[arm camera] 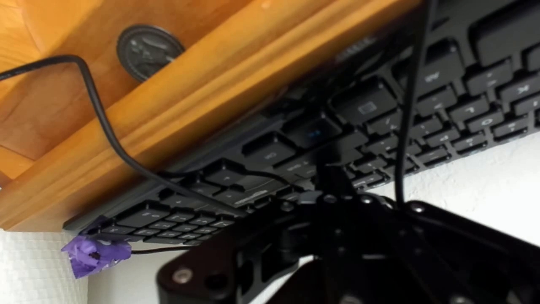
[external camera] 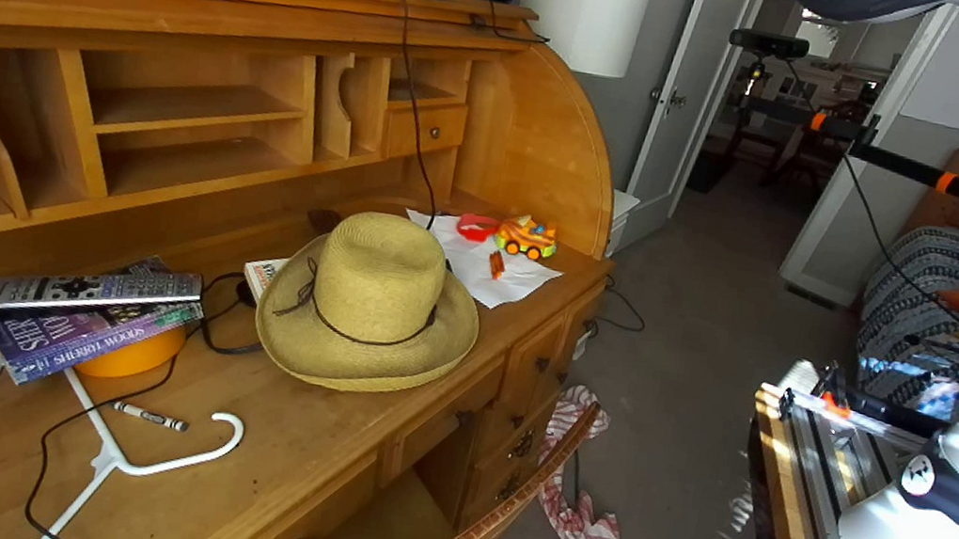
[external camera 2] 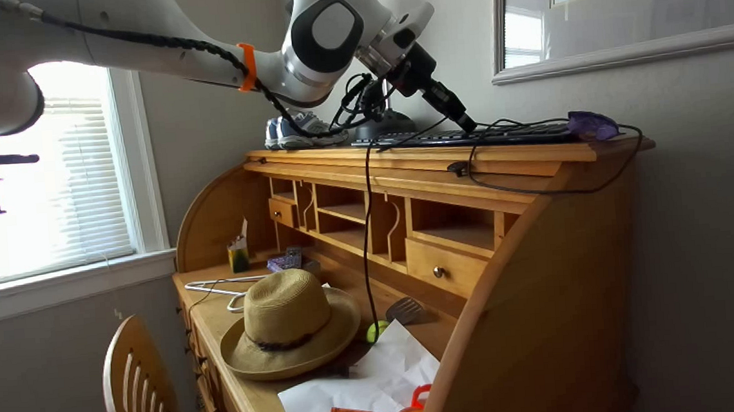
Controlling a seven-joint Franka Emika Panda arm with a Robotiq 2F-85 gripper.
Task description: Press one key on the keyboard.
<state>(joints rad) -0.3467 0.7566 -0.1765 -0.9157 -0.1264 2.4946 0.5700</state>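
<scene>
On the keyboard (arm camera: 310, 128), "Alt" key (arm camera: 441, 67).

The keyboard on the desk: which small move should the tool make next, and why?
Probably a short, gentle push downward, because the tool is shut and slants down to the keyboard; whether the two touch is not clear.

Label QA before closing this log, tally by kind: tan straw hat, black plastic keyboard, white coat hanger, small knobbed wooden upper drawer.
Tan straw hat: 1
Black plastic keyboard: 1
White coat hanger: 1
Small wooden upper drawers: 2
Total: 5
</scene>
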